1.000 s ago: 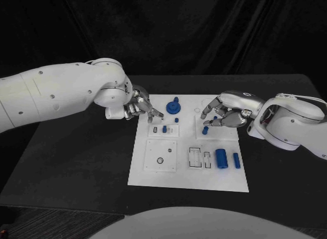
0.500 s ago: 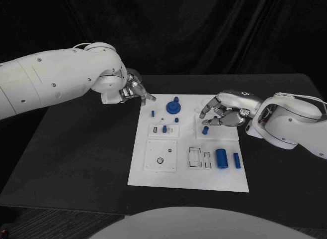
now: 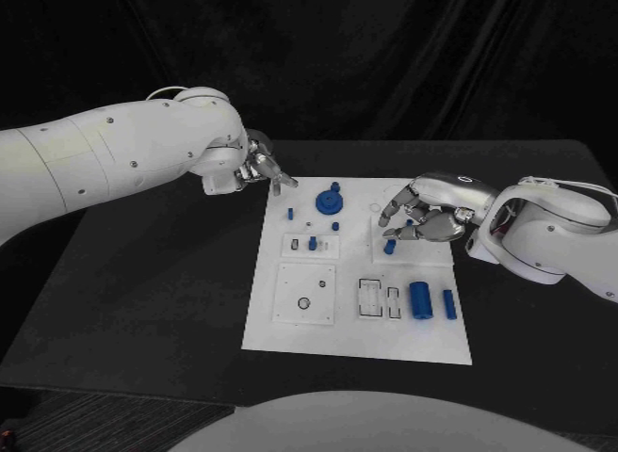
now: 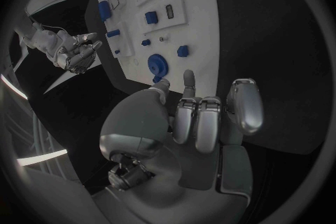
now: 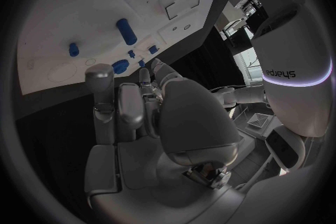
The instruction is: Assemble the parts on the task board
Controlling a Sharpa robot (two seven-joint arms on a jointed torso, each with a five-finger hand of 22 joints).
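Right robot hand (image 3: 420, 215), fingers curled, nothing visibly held, hovers high above the task board; left robot hand (image 3: 262, 172), empty, lies farther off the task board (image 3: 357, 341).

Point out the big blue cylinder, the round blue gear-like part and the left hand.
big blue cylinder (image 3: 418, 299), head view, middle of its side, lying on the task board (image 3: 425, 348).
round blue gear-like part (image 3: 328, 201), head view, its round top face.
left hand (image 3: 265, 171), head view, middle of the silver hand.
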